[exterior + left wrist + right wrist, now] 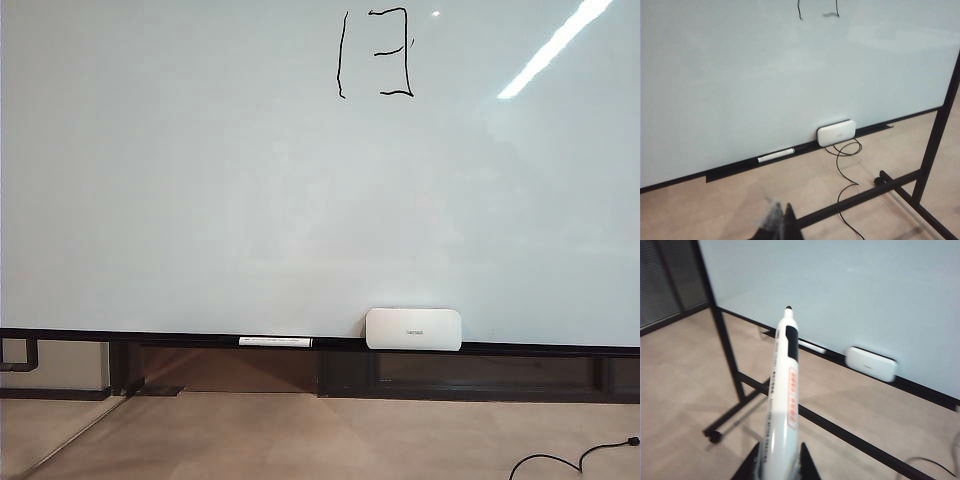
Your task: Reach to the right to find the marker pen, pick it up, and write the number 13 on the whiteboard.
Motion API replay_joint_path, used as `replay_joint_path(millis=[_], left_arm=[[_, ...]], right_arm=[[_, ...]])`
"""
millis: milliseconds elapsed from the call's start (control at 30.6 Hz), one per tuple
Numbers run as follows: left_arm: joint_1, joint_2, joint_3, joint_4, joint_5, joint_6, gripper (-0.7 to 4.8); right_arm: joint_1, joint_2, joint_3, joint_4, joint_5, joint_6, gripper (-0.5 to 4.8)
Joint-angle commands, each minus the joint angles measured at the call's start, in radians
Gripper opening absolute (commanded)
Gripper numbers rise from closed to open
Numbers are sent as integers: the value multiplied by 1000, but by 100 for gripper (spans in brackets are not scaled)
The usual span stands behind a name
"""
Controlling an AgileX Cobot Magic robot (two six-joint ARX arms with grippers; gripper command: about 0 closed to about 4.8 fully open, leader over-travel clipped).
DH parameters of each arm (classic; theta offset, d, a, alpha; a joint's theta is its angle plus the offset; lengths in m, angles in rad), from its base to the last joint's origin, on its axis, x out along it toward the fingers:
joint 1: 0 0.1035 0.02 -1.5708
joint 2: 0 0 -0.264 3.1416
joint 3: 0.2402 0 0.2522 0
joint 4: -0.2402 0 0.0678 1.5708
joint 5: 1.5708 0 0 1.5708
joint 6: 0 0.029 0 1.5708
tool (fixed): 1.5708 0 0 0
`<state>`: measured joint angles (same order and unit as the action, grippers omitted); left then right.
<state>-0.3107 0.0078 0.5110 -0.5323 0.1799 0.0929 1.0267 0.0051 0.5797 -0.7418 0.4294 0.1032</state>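
My right gripper (779,467) is clenched around the marker pen (782,400). The pen stands out from between the dark fingers, with its dark tip toward the whiteboard (850,295) but well apart from it.

My left gripper (781,225) shows only as two dark, blurred fingertips close together. It is closed, and I see nothing in it.

The number 13 (375,55) is written in black near the top of the whiteboard (200,180). On the ledge at the bottom edge of the board a white box (413,329) rests against the board. The other white pen (275,342) lies flat on the same ledge, to the left of the box. A black cable (845,170) lies on the floor below the box.
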Motion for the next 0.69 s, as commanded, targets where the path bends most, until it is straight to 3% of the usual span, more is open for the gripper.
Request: replay_joint_path(millis=[33, 163, 327, 686], left_arm=[[0, 0, -5, 66, 11, 0, -6], [0, 0, -26, 71, 0, -10, -6], [0, 0, -48, 80, -5, -133, -6], [0, 0, -48, 76, 0, -138, -6]], right_arm=[[1, 0, -36, 142, -43, -3, -6], [1, 0, -110, 248, -100, -3, -6], [1, 0, -189, 354, -110, 3, -5], [0, -1, -241, 368, -11, 10, -6]])
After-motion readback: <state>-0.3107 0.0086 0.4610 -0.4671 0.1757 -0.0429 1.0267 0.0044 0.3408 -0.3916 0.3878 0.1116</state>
